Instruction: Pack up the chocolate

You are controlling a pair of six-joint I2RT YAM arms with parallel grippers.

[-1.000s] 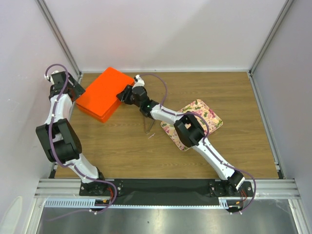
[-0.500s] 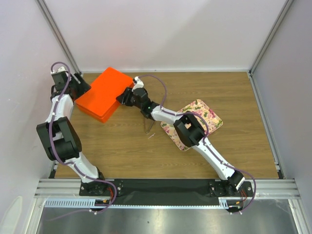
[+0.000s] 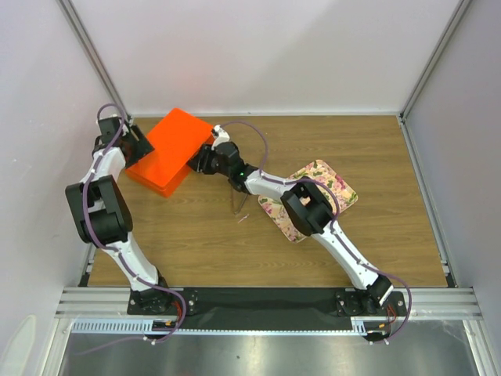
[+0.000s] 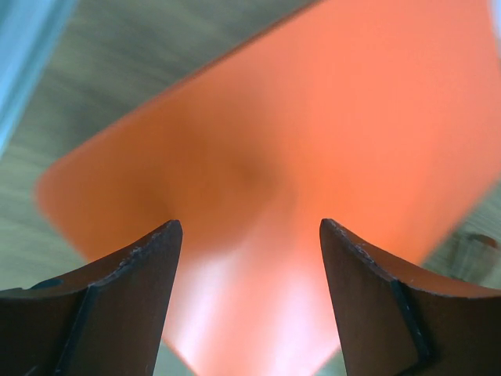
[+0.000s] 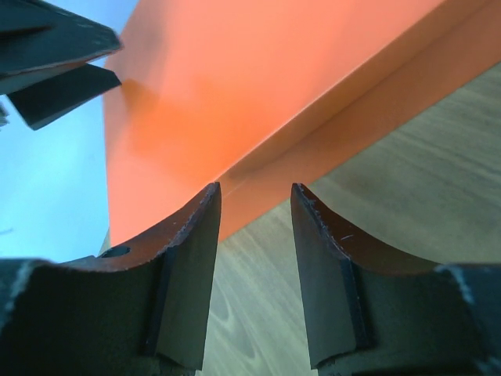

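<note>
No chocolate pieces show in any view. An orange closed box (image 3: pixel 166 149) lies at the back left of the wooden table; it fills the left wrist view (image 4: pixel 313 133) and the right wrist view (image 5: pixel 258 86). My left gripper (image 3: pixel 139 147) is open at the box's left edge, its fingers just above the lid. My right gripper (image 3: pixel 199 159) is open at the box's right edge, with the jaws level with the box's side wall. In the right wrist view the left gripper's fingers (image 5: pixel 59 47) show at the far side of the lid.
A pink-flowered tray (image 3: pixel 321 188) lies right of centre, partly under the right arm. A thin wire-like item (image 3: pixel 239 205) lies on the table between box and tray. Frame posts and white walls close the back and sides.
My left gripper has swung right from beside the wall onto the box's left edge. My right gripper stays at the box's right edge, shifted only slightly.
</note>
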